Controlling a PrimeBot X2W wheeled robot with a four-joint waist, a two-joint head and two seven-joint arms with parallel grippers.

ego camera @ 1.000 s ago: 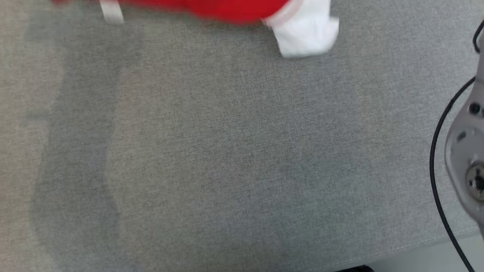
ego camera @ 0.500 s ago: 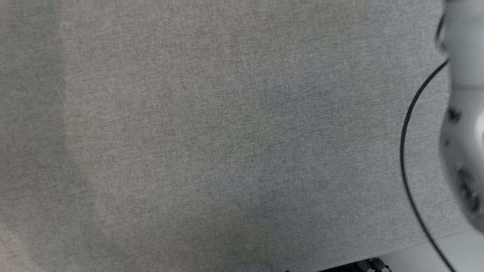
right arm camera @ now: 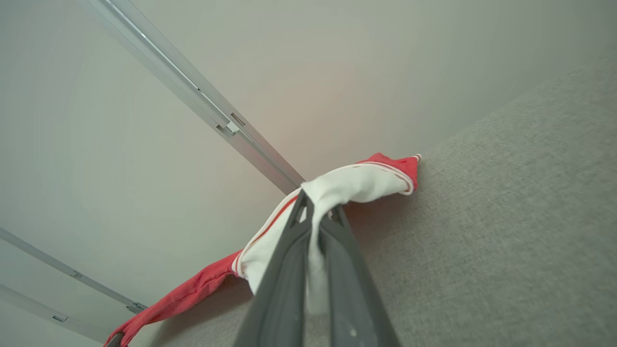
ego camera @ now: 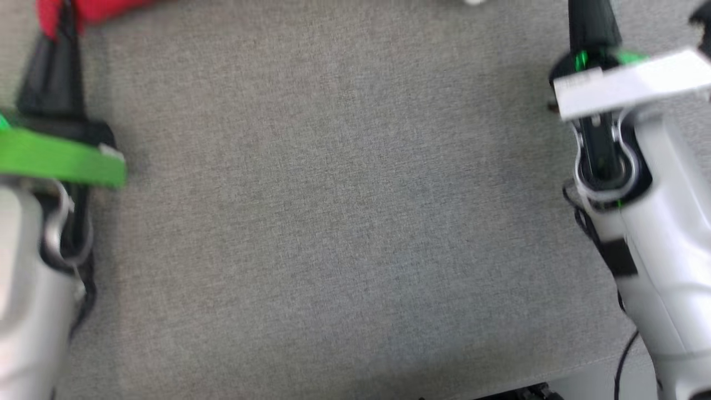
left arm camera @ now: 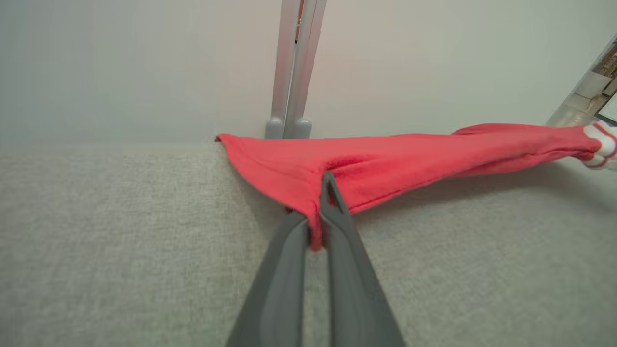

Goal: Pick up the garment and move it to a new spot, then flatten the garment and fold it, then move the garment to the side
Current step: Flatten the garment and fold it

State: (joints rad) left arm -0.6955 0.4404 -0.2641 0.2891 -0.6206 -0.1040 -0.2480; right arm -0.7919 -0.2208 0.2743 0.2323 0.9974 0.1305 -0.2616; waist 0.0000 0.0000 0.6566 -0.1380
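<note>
The left hand [left arm camera: 315, 214] grips the red edge of the red-and-white fabric garment [left arm camera: 409, 154]. The right hand [right arm camera: 318, 212] pinches its white end.

Head view's top edge cuts off most of the garment [ego camera: 100, 6].

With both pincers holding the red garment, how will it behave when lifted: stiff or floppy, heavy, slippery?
Likely floppy: the red garment drapes and creases between the left pincer and right pincer. Probably light, as two small pinches hold it. Its fuzzy-looking cloth seems unlikely to slip.
</note>
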